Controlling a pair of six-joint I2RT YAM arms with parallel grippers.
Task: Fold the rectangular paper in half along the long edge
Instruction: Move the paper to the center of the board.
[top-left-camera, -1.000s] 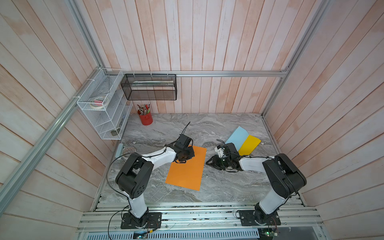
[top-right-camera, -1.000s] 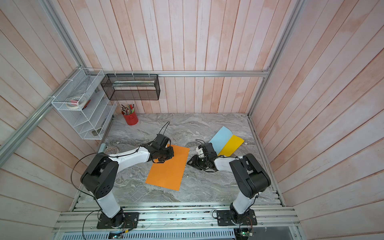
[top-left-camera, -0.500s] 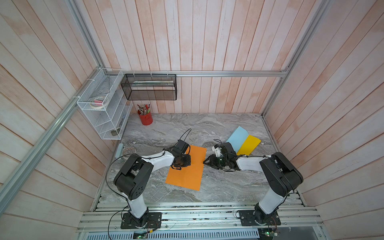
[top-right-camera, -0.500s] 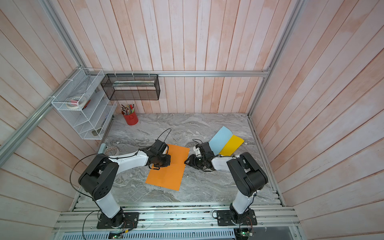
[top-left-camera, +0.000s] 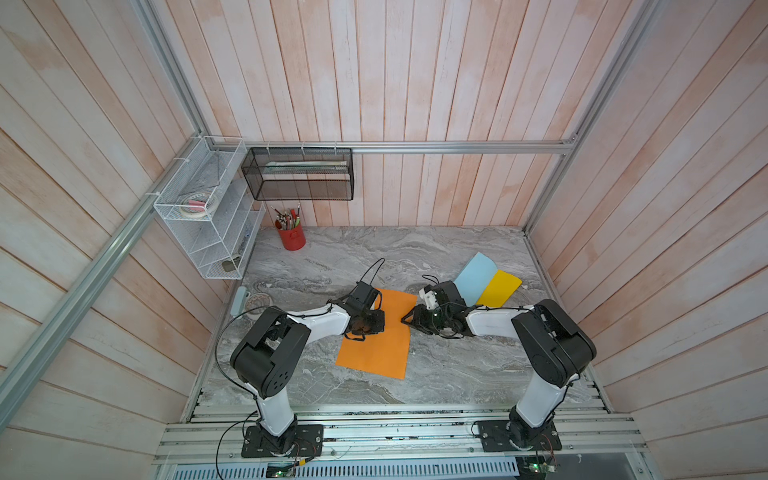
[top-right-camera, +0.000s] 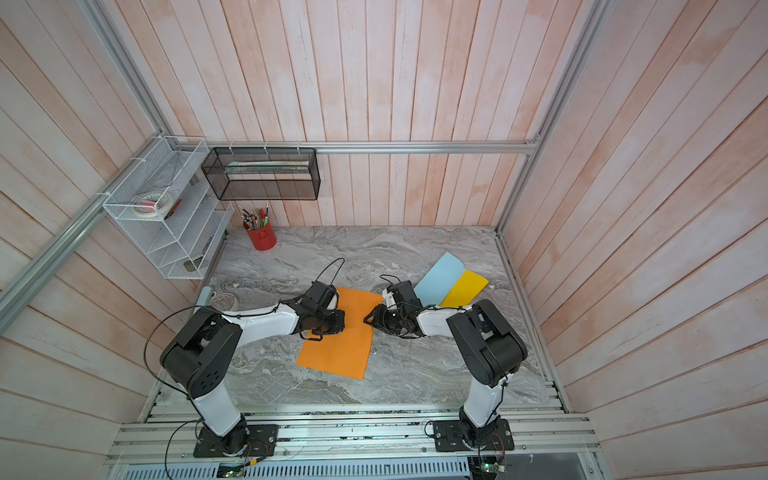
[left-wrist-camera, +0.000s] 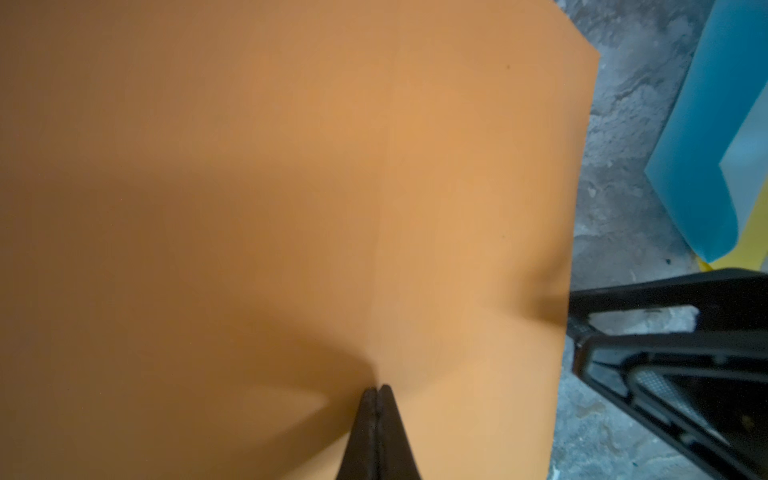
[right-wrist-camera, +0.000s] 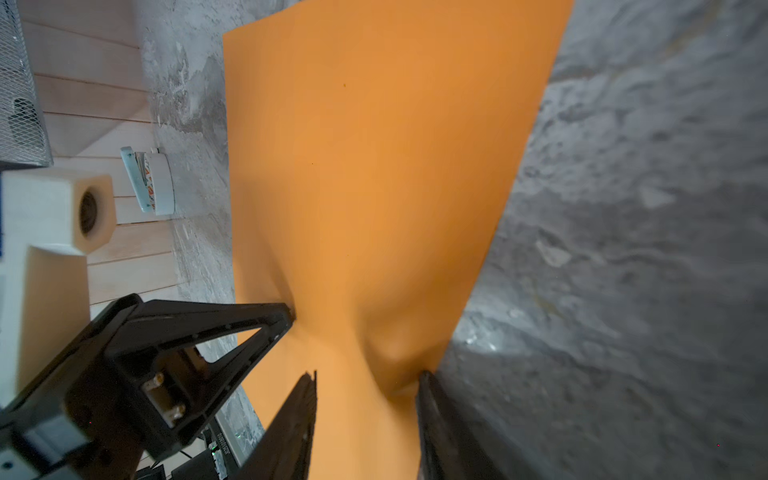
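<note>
A: While checking step in hand, found orange paper (top-left-camera: 380, 349) flat and unfolded on marble table (top-left-camera: 457, 370), between the arms, apart from blue sheet (top-left-camera: 476, 274) and yellow sheet (top-left-camera: 500, 289). Judged: opening of the fold, edge pick-up; no flap raised.

B: Agreed. Left gripper (left-wrist-camera: 376, 399) logged with fingers pressed together, nothing between, tips bearing down on the paper roughly along its lengthwise middle. Read as hold-down, perhaps hinge line too.

A: Right gripper (right-wrist-camera: 368, 376) logged with fingers apart, straddling the long edge on its own side: one over the paper, one on bare table just beside the edge. Paper humped up between. Not clamped yet.

B: Next move, by judgement: close on that hump, lift the edge, carry over toward the opposite long edge, lay corner to corner, then press crease. Calls for a light pinch and steady hold-down; otherwise likely to drag or skew the whole sheet.

A: Compared with a second back, in both top views: left gripper drawn along the paper from its far end toward the base side; right gripper edged inward onto the long edge. Paper shifted slightly to the right, judging by outline. Left fingers shut throughout.
</note>
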